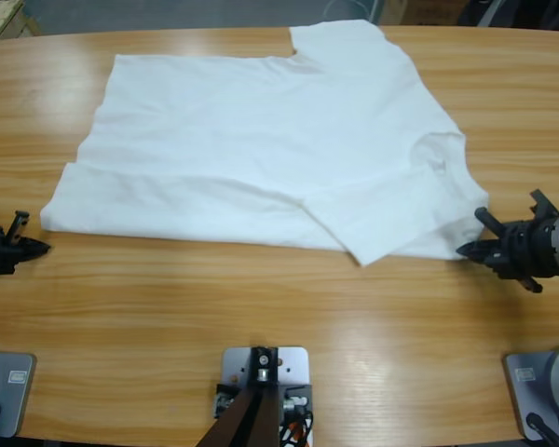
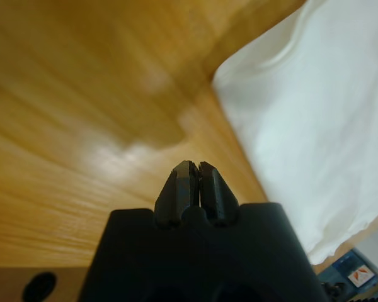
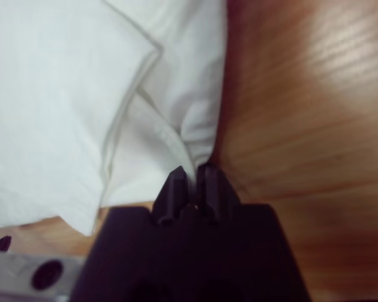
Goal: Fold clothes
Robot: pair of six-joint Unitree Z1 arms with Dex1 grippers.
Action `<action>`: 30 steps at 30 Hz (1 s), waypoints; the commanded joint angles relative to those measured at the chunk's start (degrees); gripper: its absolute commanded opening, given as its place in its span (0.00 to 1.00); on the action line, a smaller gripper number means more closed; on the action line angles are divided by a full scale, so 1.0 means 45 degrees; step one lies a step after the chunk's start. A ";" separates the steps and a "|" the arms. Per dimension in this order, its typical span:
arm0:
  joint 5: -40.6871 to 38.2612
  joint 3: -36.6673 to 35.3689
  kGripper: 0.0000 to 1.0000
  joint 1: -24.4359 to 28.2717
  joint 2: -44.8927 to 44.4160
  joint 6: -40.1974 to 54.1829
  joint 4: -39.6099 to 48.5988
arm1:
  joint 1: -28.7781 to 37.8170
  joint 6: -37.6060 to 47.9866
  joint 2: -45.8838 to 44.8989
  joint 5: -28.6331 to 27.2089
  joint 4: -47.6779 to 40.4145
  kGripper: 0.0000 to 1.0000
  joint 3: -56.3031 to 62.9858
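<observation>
White T-shirt (image 1: 270, 149) lies flat, hands (image 1: 39, 247) (image 1: 466, 250) at its edges.

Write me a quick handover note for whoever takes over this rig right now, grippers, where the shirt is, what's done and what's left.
Left gripper: shut, empty, over bare table just off the T-shirt's left corner.
Right gripper: shut, its tips at the shirt's edge by the shoulder; whether it pinches cloth can't be told.
The shirt lies spread across the table, its near sleeve folded over the body.
Left: the remaining folds.
</observation>
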 commanded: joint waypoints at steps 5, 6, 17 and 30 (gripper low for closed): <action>0.0837 -0.1086 0.00 -0.1108 -0.2272 -0.0165 0.3353 | 0.1366 0.0879 -0.1292 -0.0386 0.1933 0.00 -0.0190; 0.0810 -0.1277 0.00 -0.1225 -0.2401 0.0226 0.3329 | 0.1366 0.0867 -0.1452 -0.0636 0.2229 0.00 -0.0416; 0.2181 -0.4523 0.94 -0.3667 0.0204 0.5070 0.2868 | 0.3319 -0.1051 -0.0550 -0.2871 0.5308 1.00 -0.4577; 0.2978 -0.5757 0.92 -0.3737 0.4427 0.7632 0.1587 | 0.3905 -0.1863 0.2180 -0.2265 0.3952 0.65 -0.4581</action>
